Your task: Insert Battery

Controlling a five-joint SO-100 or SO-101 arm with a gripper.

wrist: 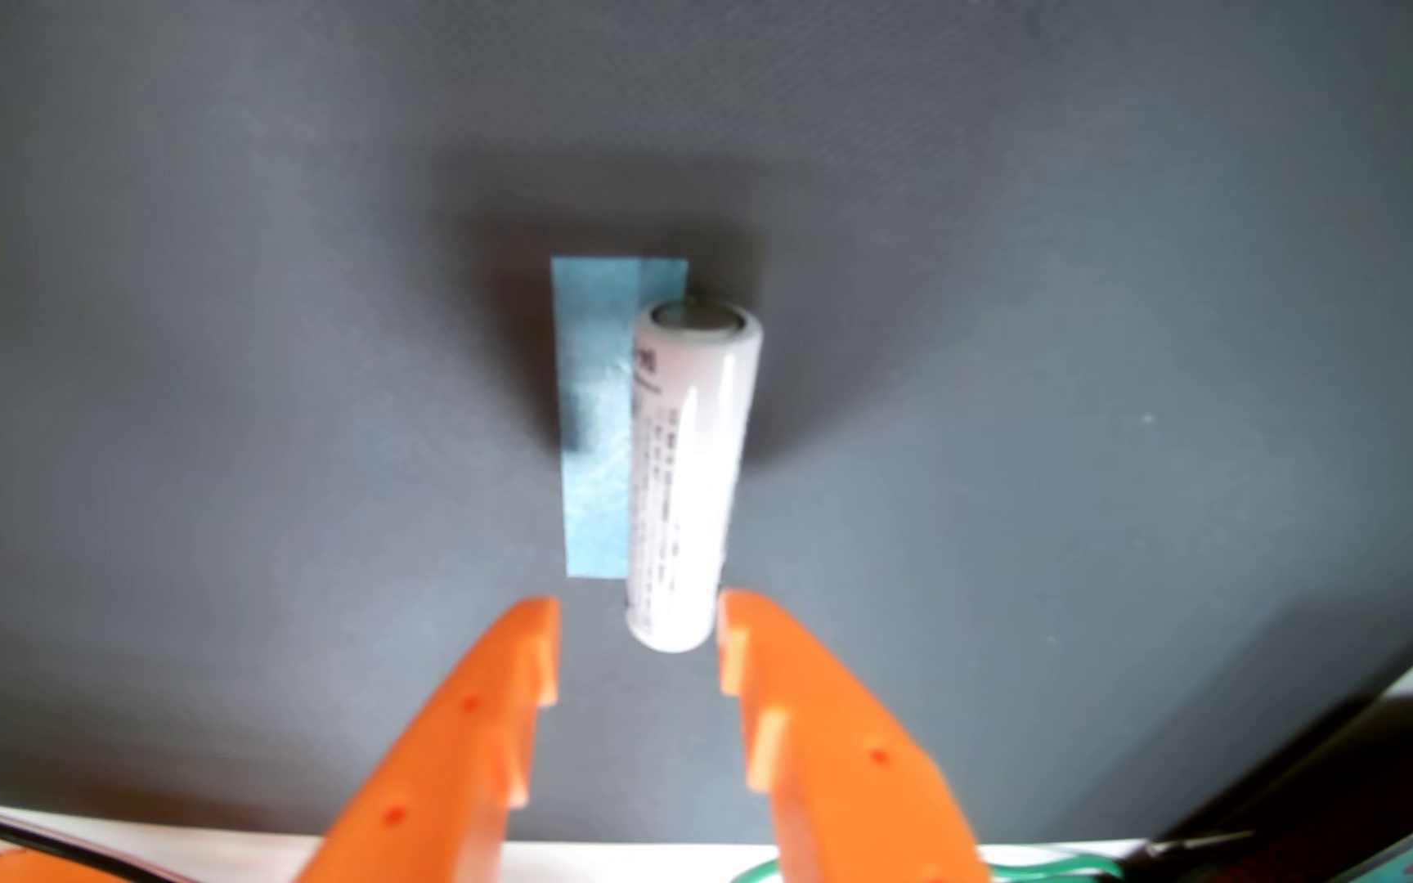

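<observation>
At the left lies a strip of blue tape (597, 424) on the dark grey mat (1111, 340). Just right of it, overlapping its edge, the white battery (690, 475) lies lengthwise. My orange gripper (639, 628) stands spread wide, empty, its right finger (822, 722) close beside the battery's near end.

The orange gripper (639, 607) reaches in from the bottom edge, its two fingers (516, 671) spread apart, holding nothing

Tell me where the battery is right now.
In the wrist view the white battery lies mid-frame on the dark mat, overlapping the blue tape's right edge, just beyond the open gripper.
</observation>
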